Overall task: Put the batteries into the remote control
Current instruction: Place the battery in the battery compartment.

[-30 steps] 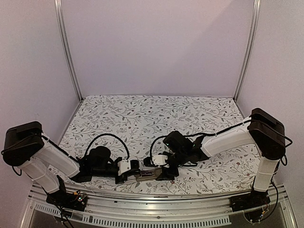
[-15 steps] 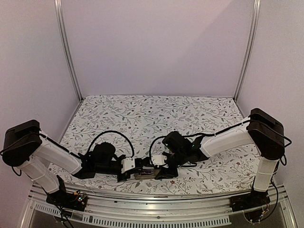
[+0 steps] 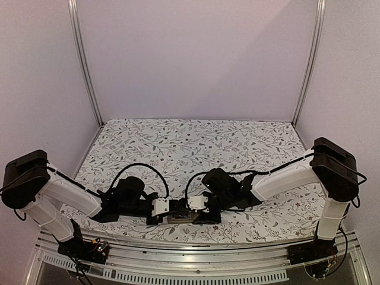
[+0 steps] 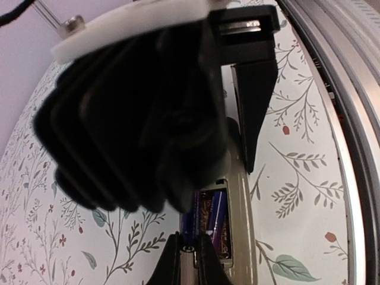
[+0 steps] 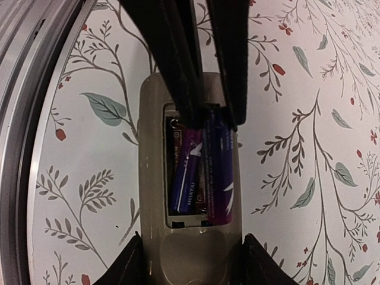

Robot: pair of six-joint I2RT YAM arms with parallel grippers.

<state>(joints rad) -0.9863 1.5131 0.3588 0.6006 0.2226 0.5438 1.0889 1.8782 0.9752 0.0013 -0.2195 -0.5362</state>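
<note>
The two grippers still sit almost nose to nose at the near edge. The left gripper [image 4: 189, 258] has its dark fingers [image 4: 209, 267] pinched nearly together, down on one end of the two slim purple-blue cylindrical batteries [image 5: 218, 172]; whether they nip anything I can't tell. One cell is still raised at the left gripper's fingertips and the other lies in the dark recess [image 5: 174, 142] of the slim greyish-beige plastic remote control [image 5: 151, 154], which rests back-up on the cloth, but the purple battery [image 5: 187, 172] sits askew. The right gripper [image 5: 191, 243], half closed, appears to clamp the remote by its long sides. I'd say seating is under way. Next comes a gentle downward press to lay the crooked cell straight while the remote is held steady. Crowding is the trouble, since the right gripper's bulk fills the left wrist view. Around them are the floral tablecloth [image 3: 196, 142] and, close by, the aluminium rail [image 3: 196, 252].
</note>
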